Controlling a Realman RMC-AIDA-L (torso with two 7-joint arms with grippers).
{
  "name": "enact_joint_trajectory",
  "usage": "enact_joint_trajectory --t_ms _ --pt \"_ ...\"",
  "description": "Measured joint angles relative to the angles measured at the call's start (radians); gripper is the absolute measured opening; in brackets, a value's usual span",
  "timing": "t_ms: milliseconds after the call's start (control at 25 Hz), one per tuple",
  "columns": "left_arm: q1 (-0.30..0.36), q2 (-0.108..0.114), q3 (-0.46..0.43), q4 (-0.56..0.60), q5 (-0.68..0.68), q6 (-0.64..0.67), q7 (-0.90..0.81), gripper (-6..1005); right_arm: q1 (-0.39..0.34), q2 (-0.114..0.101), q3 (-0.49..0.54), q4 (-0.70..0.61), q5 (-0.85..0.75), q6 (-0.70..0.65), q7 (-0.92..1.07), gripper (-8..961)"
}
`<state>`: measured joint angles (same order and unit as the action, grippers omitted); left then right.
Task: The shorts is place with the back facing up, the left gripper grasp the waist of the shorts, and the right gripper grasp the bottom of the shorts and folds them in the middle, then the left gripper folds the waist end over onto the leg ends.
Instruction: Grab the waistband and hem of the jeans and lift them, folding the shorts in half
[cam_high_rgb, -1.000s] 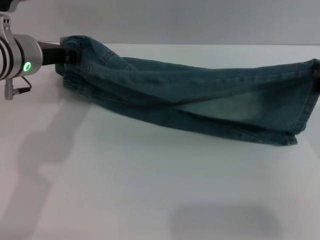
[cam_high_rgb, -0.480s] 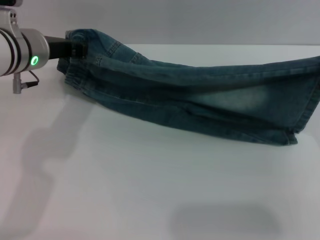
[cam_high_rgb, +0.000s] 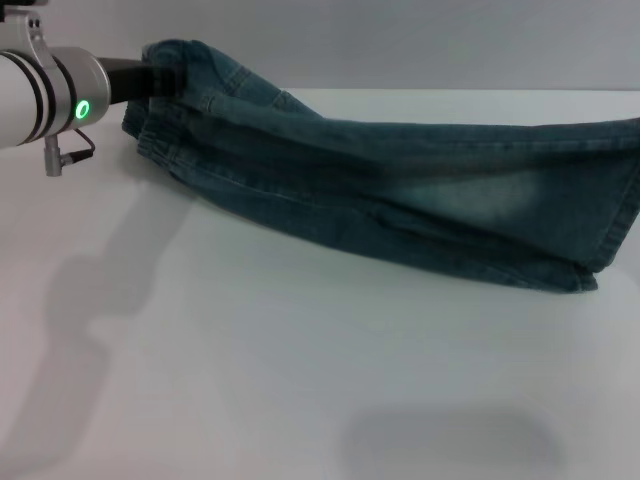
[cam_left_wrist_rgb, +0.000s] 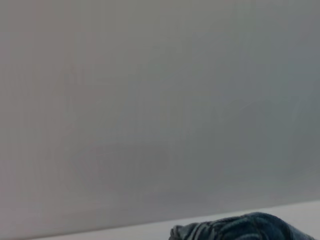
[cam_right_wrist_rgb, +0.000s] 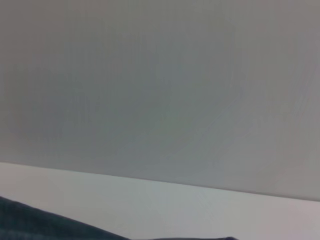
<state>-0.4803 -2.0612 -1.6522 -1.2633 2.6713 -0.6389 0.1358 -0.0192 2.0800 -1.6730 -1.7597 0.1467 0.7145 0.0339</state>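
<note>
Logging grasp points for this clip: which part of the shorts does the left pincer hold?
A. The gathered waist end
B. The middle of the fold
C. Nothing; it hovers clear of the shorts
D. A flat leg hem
A: in the head view the left pincer is buried in the ruffled waist of the shorts, lifting that end off the table.

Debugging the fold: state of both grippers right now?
Left gripper: closed on the waist of the shorts, lifted off the table.
Right gripper: out of view; state cannot be told.
</note>
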Motion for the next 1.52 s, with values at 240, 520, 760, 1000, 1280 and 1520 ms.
enact_joint_trajectory --t_ms 240,520,760,1000,1280,1520 --pt "0.001 0.001 0.002 0.011 -0.018 0.05 0.008 230 0.004 0.0 -0.003 0.028 0.004 -0.018 0.0 5" --pt "-0.007 0.002 0.009 0.012 -0.02 0.056 0.011 490 0.004 0.0 -0.011 0.041 0.007 -0.027 0.0 6" --pt "-0.018 0.003 0.009 0.015 -0.021 0.088 0.014 772 0.004 0.001 -0.011 0.053 0.019 -0.036 0.0 6" --pt "-0.01 0.003 0.009 0.003 -0.016 0.077 0.025 860 0.002 0.002 -0.006 0.06 0.037 -0.045 0.0 5" --pt "0.034 0.005 -0.026 -0.055 -0.004 -0.073 0.025 860 0.009 0.001 -0.011 0.063 0.041 -0.047 0.0 6" --pt "0.075 0.006 -0.082 -0.131 0.028 -0.321 0.025 859 0.016 0.0 -0.007 0.07 0.043 -0.047 0.001 5"
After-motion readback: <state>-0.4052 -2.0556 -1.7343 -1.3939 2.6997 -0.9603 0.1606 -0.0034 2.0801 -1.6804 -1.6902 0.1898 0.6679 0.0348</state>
